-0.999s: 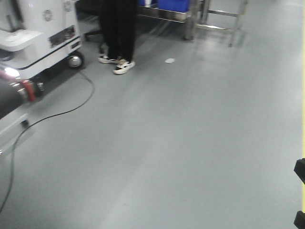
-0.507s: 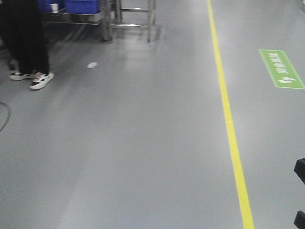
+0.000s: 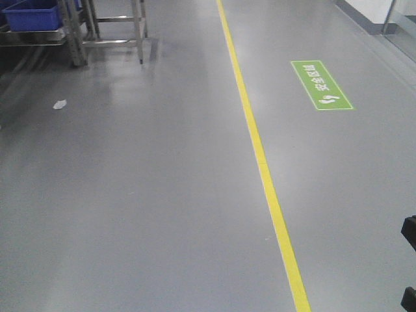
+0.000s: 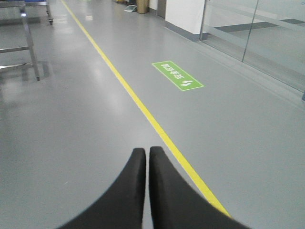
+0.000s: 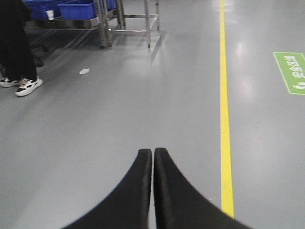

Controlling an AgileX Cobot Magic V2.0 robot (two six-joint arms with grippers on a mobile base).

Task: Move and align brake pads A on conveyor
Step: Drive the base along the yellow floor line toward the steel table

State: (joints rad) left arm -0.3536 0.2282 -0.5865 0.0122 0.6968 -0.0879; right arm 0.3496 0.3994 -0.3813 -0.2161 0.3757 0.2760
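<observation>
The brake pads and the conveyor do not show in any of the three views, so where they are cannot be told.

The left gripper (image 4: 147,150) is closed. Its two black fingers (image 4: 136,176) touch at the tips, and nothing is between them. The right gripper (image 5: 153,151) is closed the same way, tips together and holding nothing. Both point out over a bare grey floor (image 3: 162,195).

A yellow line (image 3: 260,156) runs along the floor, from far away to close by. In the left wrist view the line passes just to the right of the fingertips. In the right wrist view it lies well to the right of them. A green sign (image 3: 322,84) with white marks is stuck flat on the floor on the far side of the line.

On the other side of the line, far back, stands a metal rack (image 3: 112,43) with a blue bin (image 3: 29,16) on it. A small white scrap (image 3: 60,104) lies on the floor near the rack.

The right wrist view shows a person (image 5: 16,38) in black trousers standing near the rack, wearing black and white shoes (image 5: 28,86).

The left wrist view shows a glass wall (image 4: 257,33) at the far right.

Two small black parts (image 3: 409,233) poke in at the right edge of the front view. What they are cannot be told.
</observation>
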